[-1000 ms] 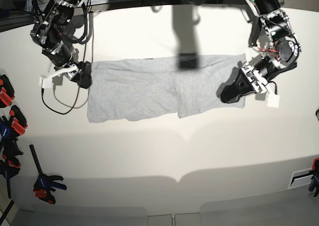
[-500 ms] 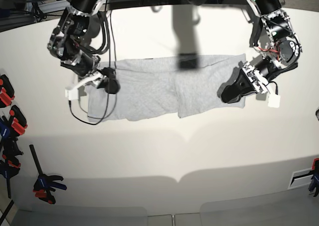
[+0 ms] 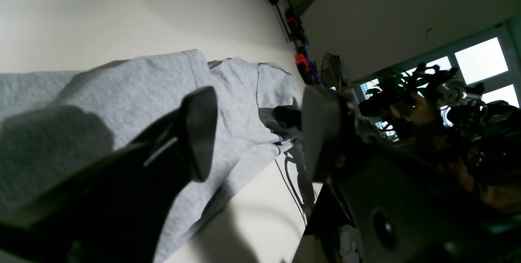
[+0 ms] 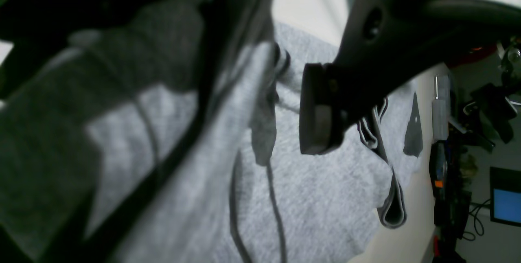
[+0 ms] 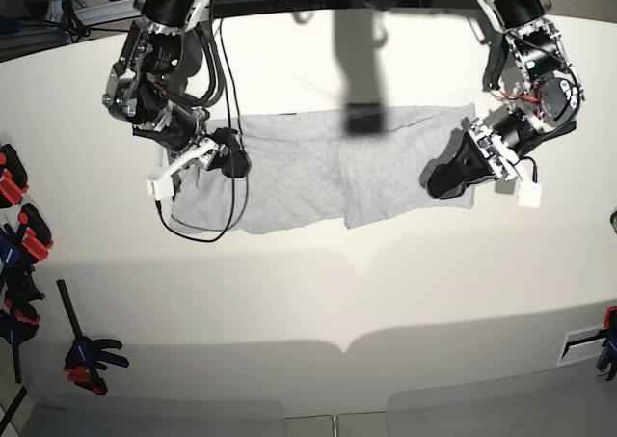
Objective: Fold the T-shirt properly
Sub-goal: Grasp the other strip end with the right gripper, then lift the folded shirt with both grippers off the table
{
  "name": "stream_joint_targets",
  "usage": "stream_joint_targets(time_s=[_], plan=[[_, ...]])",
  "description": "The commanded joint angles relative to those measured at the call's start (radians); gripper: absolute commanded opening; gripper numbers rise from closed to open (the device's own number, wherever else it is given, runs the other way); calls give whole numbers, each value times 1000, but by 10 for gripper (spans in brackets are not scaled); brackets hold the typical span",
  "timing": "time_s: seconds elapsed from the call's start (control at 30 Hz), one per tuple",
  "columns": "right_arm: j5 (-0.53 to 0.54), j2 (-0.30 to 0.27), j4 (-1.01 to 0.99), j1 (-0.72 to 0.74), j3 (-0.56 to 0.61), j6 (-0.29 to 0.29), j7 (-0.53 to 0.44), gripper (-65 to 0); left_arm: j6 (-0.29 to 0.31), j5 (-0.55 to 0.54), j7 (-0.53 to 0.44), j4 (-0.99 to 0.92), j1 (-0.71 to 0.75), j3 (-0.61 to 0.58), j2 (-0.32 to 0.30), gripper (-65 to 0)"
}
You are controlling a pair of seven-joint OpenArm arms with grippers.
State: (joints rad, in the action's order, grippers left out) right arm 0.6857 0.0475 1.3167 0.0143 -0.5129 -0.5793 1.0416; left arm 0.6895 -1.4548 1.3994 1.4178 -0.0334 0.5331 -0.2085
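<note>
The light grey T-shirt [image 5: 308, 167] lies as a long folded strip across the far half of the white table [image 5: 308, 302], plain side up. My left gripper [image 5: 436, 180] rests low over the strip's right end. In the left wrist view it [image 3: 258, 132] is open, and the T-shirt [image 3: 122, 88] runs under its fingers. My right gripper [image 5: 234, 161] is down in the cloth at the strip's left part. The right wrist view is blurred. There its jaws [image 4: 281, 104] stand apart with the T-shirt [image 4: 325, 198] showing in the gap. No print is visible.
A black cable [image 5: 198, 227] hangs in a loop from the right arm across the shirt's left end and onto the table. Red and blue clamps [image 5: 19, 205] lie along the table's left edge, with another [image 5: 92, 355] nearer the front. A vent [image 5: 583, 345] sits at the front right.
My right arm has swung in from beyond the shirt's left edge to over its left part. Its cable trails along. The left arm has not moved.
</note>
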Motion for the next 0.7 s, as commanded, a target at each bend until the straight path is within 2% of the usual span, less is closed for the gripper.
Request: stream_joint_targets(time_s=[0.0, 0.1, 0.2, 0.23, 0.37, 0.57, 0.67], plan=[[-31, -4, 3, 2, 2, 14, 41, -361, 9, -29, -3, 17, -12, 2, -8, -340], [-27, -12, 10, 2, 2, 8, 80, -361, 9, 76, -15, 17, 11, 2, -5, -340], [-28, -15, 37, 1, 2, 8, 127, -369, 9, 150, -79, 17, 56, 2, -5, -340], [-28, -15, 48, 2, 2, 8, 133, -401, 9, 169, -94, 17, 71, 2, -5, -340], [-29, -15, 101, 2, 2, 8, 121, -648, 9, 209, -137, 17, 109, 1, -5, -340], [-95, -15, 180, 2, 2, 7, 34, -650, 9, 209, -145, 17, 114, 1, -5, -340], [-114, -23, 209, 2, 2, 7, 28, -650, 9, 210, -144, 17, 114, 1, 4, -340]])
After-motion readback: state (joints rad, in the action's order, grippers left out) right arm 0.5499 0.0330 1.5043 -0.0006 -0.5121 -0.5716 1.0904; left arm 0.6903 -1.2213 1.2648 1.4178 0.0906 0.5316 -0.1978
